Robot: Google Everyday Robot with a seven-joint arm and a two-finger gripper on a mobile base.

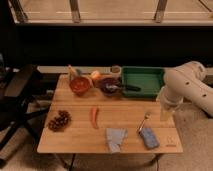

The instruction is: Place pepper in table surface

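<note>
On the table surface (80, 136), the pepper (94, 116) already lies free, task apparently done; the gripper (167, 111) hangs at the right edge, its grip unreadable.

Two bowls (80, 85) (110, 86), one pepper (94, 116), one tray (142, 80), one gripper (167, 110) at right

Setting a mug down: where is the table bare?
The table surface is bare between the pepper and the fork, and in front of the grapes. Back edge, bowls and green tray, is crowded. The tool hangs at the right edge.
</note>
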